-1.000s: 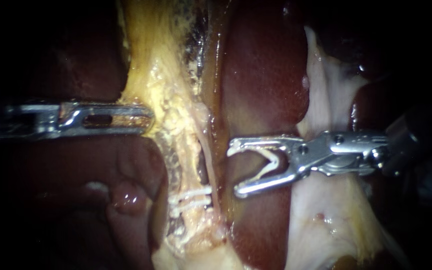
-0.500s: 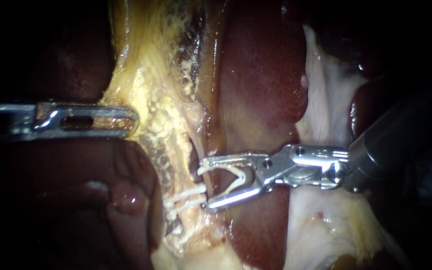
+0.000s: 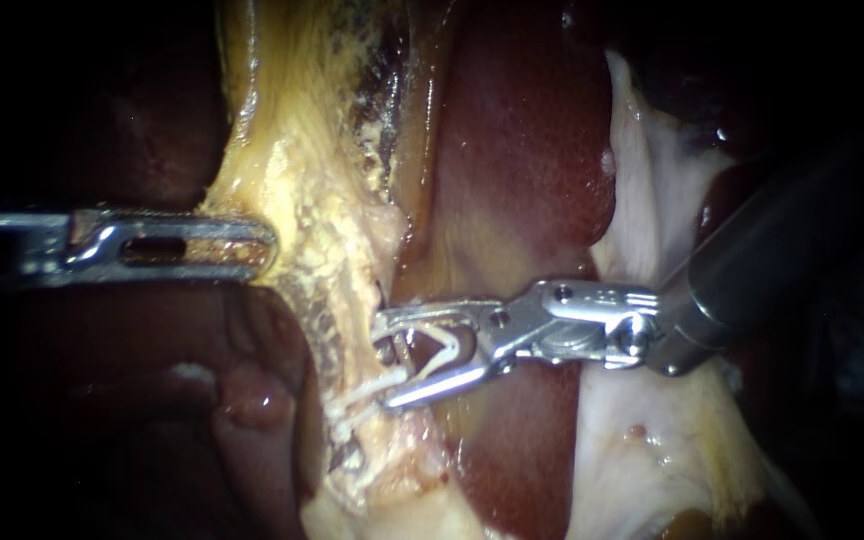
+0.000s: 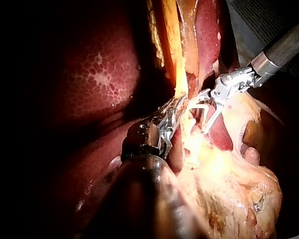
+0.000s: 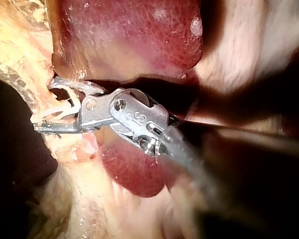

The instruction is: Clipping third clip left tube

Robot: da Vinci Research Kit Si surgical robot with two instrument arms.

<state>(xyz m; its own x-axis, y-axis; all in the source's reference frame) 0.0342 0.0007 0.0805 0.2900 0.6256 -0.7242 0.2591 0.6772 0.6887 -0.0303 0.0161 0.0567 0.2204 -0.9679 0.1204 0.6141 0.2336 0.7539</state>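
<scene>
The thin left tube point(image 3: 386, 297) runs down the yellowish tissue point(image 3: 302, 150), and two white clips point(image 3: 372, 386) sit across it lower down. My right instrument point(image 3: 382, 362) comes in from the right. Its jaws stand wide apart, holding a white V-shaped clip point(image 3: 444, 352), and they straddle the tube just above the two clips. The right wrist view shows the same jaws point(image 5: 45, 107) and clip point(image 5: 66, 106) at the tissue edge. My left instrument point(image 3: 268, 245) is shut on the yellowish tissue's left edge and holds it taut; the left wrist view shows it too point(image 4: 172, 115).
Dark red liver point(image 3: 522, 180) lies right of the tube, under the right instrument's jaws. Pale whitish tissue point(image 3: 652, 200) lies under its shaft. A rounded reddish lobe point(image 3: 252, 395) sits below the left instrument.
My right instrument has moved left and slightly down with its clip, from over the liver to astride the tube. My left instrument has drawn the yellowish tissue slightly left.
</scene>
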